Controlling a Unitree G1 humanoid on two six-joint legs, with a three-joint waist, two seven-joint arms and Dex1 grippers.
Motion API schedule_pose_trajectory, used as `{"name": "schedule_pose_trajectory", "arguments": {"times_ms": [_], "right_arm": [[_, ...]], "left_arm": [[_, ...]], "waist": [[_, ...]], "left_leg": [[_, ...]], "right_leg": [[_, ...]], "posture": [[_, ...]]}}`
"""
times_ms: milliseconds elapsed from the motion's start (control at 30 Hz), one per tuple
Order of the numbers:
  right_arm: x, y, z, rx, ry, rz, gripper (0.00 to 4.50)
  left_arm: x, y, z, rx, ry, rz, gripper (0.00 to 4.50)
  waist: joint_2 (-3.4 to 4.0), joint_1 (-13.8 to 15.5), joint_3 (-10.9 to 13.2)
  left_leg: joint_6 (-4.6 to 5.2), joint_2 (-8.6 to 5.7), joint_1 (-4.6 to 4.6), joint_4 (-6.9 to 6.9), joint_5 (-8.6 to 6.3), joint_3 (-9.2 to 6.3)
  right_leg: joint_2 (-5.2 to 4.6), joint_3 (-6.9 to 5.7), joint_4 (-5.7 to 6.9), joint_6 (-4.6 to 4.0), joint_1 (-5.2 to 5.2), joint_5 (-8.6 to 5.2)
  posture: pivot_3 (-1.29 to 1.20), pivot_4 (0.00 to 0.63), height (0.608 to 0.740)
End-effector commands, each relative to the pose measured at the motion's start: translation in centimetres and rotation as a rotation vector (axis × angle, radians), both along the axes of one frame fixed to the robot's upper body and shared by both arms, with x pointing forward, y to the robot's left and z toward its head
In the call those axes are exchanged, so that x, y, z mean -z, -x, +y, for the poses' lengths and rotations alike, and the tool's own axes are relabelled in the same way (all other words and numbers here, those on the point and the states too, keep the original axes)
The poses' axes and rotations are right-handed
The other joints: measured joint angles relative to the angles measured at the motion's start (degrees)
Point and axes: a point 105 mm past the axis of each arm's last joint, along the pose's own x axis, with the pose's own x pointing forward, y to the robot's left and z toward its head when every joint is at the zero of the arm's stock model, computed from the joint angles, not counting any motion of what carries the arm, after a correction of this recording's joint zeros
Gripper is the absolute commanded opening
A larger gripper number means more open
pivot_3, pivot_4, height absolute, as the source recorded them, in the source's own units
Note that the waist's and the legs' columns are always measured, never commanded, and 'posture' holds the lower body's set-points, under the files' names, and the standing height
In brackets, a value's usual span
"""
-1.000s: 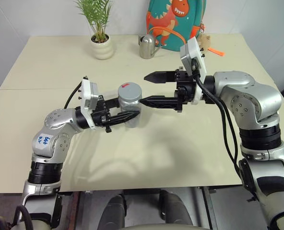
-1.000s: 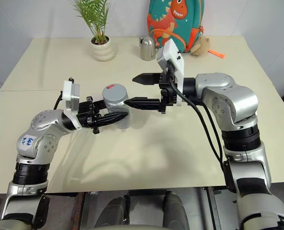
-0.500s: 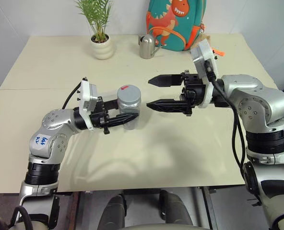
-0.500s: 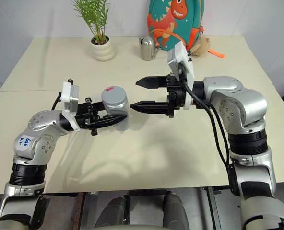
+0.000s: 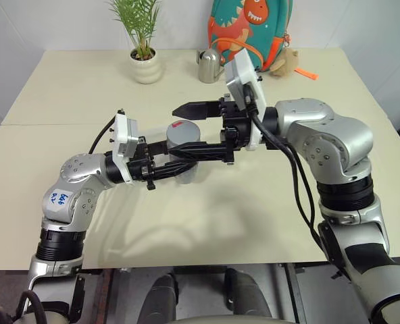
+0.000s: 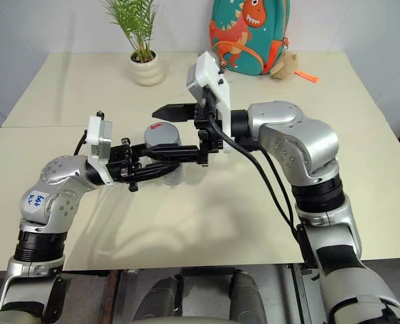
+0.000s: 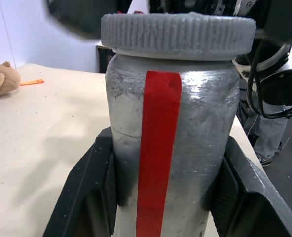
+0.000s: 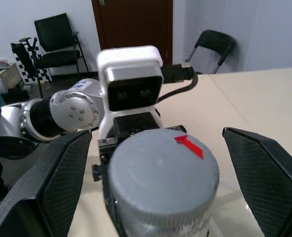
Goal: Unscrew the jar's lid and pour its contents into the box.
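Note:
The jar (image 5: pixel 181 169) is held up above the table, upright, its wall cloudy grey with a red tape strip (image 7: pixel 157 148) down the side. My left gripper (image 5: pixel 178 167) is shut on the jar's body, fingers (image 7: pixel 89 187) pressed to both sides. The grey ribbed lid (image 8: pixel 163 165) with a red mark sits on top of the jar. My right gripper (image 5: pixel 176 133) reaches in from the right, open, one finger (image 8: pixel 62 182) on each side of the lid with gaps between. The contents are hidden inside. The box is partly in view.
At the table's far edge stand a potted plant (image 5: pixel 144 64), a metal watering can (image 5: pixel 208 66), a dinosaur backpack (image 5: pixel 248 30) and a small plush toy (image 5: pixel 281 62). A seam (image 5: pixel 44 125) runs across the table behind my left arm.
My right gripper drew back to the right of the jar, then swung left, so its open fingers now straddle the lid. The left gripper and the jar have stayed put.

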Motion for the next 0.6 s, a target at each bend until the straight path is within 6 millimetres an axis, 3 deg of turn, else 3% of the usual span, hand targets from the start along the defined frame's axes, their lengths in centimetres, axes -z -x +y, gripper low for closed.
{"name": "schedule_pose_trajectory", "arguments": {"times_ms": [33,600], "right_arm": [[-1.2,0.3,0.2,-0.006,-0.027,-0.059,4.47],[-0.8,0.0,-2.7,0.01,-0.035,-0.019,4.47]], "left_arm": [[-0.9,0.2,-0.2,0.018,0.009,-0.034,1.93],[-0.9,0.2,0.3,-0.003,0.01,-0.037,1.93]], "waist": [[0.0,-0.03,0.0],[0.0,-0.22,0.0]], "left_leg": [[0.0,0.0,0.0,0.0,0.0,0.0],[0.01,0.0,0.01,0.0,0.0,0.0]], "right_leg": [[0.0,0.0,0.0,0.0,0.0,0.0],[0.0,0.01,0.02,0.0,0.0,0.0]], "posture": [[0.0,0.15,0.74],[0.0,0.15,0.74]]}}
